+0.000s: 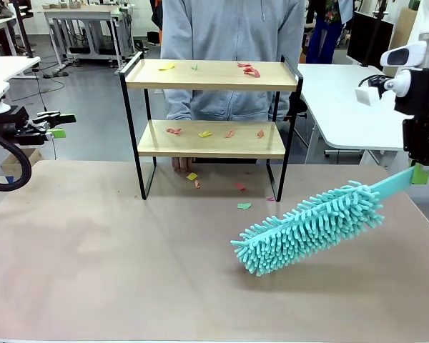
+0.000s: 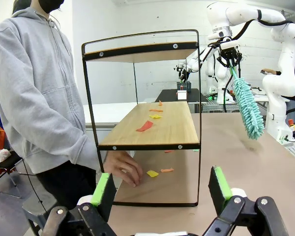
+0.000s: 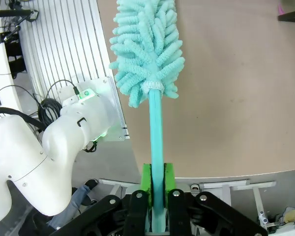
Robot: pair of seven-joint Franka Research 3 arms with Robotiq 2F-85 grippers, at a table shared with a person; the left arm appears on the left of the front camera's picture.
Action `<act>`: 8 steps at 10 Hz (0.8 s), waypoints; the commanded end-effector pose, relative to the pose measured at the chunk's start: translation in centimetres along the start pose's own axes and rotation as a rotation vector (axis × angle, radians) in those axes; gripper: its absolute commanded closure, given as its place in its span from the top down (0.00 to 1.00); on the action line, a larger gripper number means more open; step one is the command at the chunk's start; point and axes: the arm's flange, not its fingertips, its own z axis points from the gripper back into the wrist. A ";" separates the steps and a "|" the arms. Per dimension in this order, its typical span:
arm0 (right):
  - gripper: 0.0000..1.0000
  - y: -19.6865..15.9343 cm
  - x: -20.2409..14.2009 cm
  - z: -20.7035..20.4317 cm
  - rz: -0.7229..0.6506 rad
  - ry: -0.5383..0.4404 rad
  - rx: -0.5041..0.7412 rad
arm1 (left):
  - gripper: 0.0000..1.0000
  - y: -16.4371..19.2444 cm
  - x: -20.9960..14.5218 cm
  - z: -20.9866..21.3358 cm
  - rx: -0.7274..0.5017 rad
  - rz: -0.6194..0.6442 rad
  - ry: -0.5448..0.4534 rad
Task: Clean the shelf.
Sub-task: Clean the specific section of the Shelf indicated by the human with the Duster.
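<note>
- small two-tier shelf (image 1: 207, 77), two light wooden boards in a thin black metal frame, stands upright at the far middle of the tan table top (image 1: 93, 250), just in front of a person in a grey hoodie (image 1: 229, 43).
- small red, yellow and green paper scraps (image 1: 249, 69) lie on both boards and on the table by the shelf's legs.
- right gripper (image 1: 420, 174) at the right edge, pads pressed together on the flat teal handle of a fluffy teal microfibre duster (image 1: 311, 227).
- duster head slants down toward the table, to the front right of the shelf and apart from it.
- left gripper (image 1: 59, 126) at the left edge, fingers spread wide with nothing between them, well apart from the shelf; the left wrist view looks at the shelf's end.
- person's hand (image 1: 180, 164) rests on the table under the lower board.
</note>
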 end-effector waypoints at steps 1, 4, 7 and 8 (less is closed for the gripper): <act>0.13 0.2 -0.1 0.2 -0.011 -0.001 -0.010 | 1.00 -0.1 0.3 0.0 0.003 -0.013 -0.004; 0.13 0.2 -0.1 0.2 -0.011 -0.001 -0.010 | 1.00 -0.1 0.3 0.0 0.003 -0.013 -0.004; 0.13 0.2 -0.1 0.2 -0.011 -0.001 -0.010 | 1.00 -0.1 0.3 0.0 0.003 -0.013 -0.004; 0.13 0.2 -0.1 0.2 -0.011 -0.001 -0.010 | 1.00 -0.1 0.3 0.0 0.003 -0.013 -0.004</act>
